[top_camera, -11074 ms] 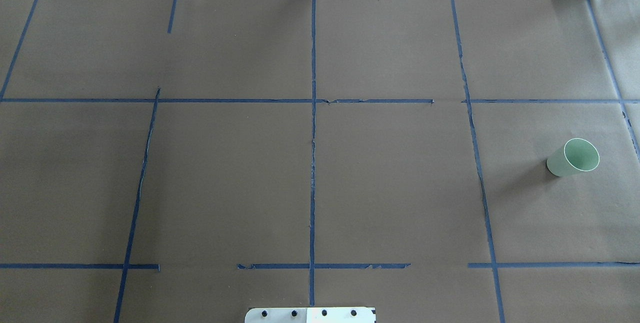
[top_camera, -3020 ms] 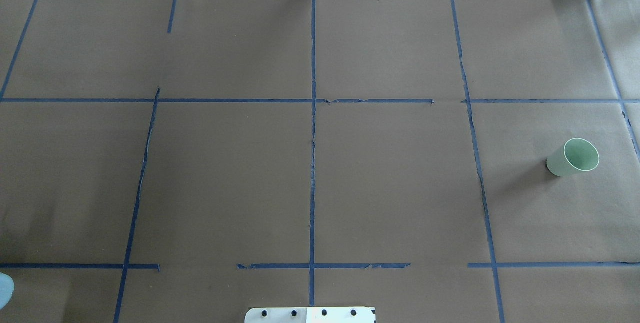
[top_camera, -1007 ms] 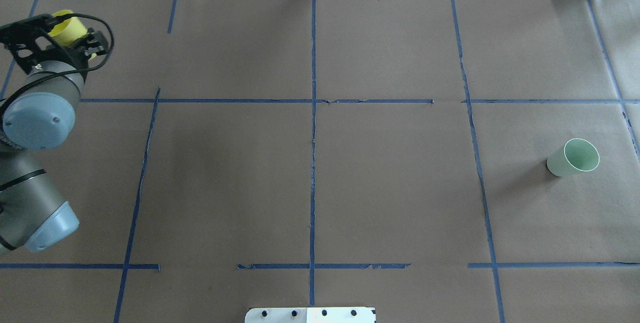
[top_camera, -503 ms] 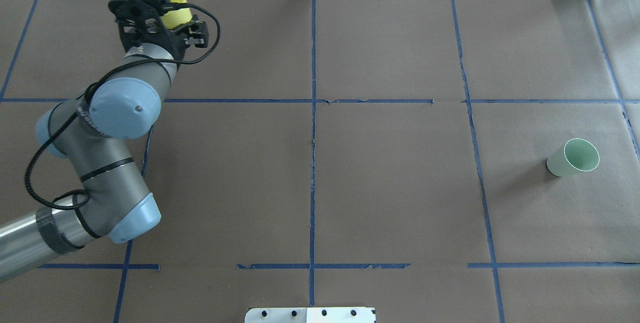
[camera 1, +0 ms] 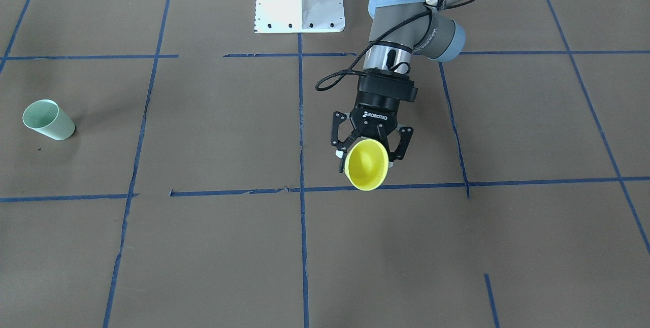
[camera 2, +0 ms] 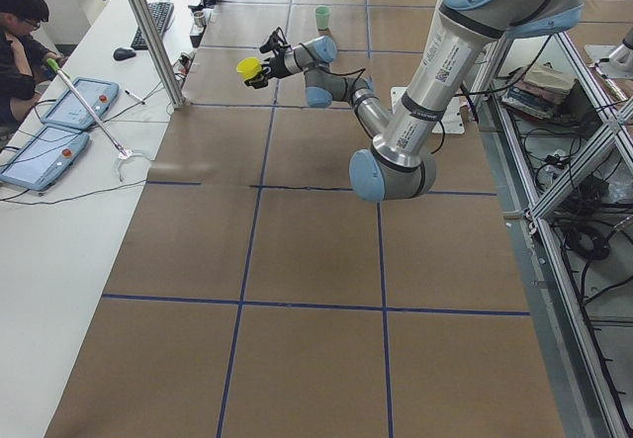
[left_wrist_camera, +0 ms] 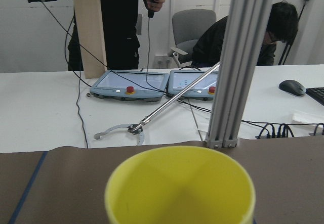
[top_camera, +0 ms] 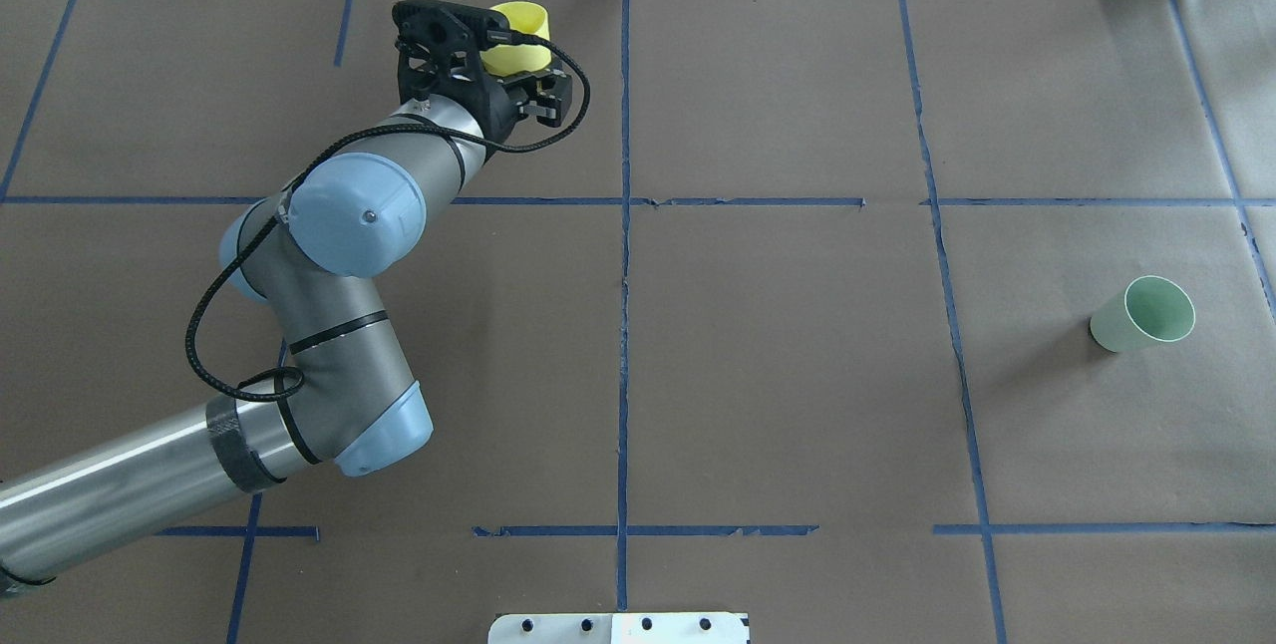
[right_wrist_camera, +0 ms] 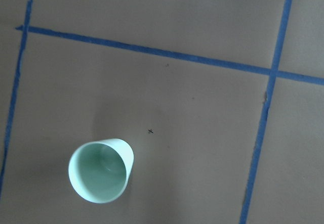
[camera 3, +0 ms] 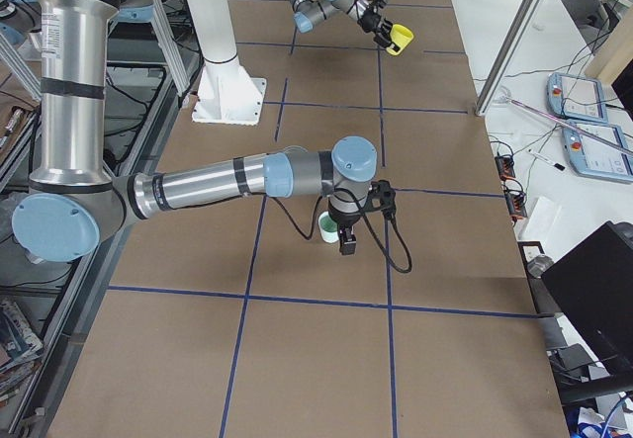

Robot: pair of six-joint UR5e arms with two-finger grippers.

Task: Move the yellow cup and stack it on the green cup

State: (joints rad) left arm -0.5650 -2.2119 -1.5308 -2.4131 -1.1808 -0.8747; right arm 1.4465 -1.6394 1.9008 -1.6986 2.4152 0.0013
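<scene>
Bright yellow cup [camera 1: 366,165], pale mint-green cup [camera 1: 48,120], brown table [camera 1: 213,247] gridded with blue tape lines [camera 1: 301,115].

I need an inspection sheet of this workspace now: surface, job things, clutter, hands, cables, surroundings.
Surface: brown paper with blue tape grid.
Job things: yellow cup held in the air, mouth sideways; green cup upright on the table, empty.
Clutter: nothing seen.
Hands: left hand shut on yellow cup; right hand above green cup, state cannot tell.
Cables: black cable loops along left arm.
Surroundings: operators and tablets on a white bench.
</scene>
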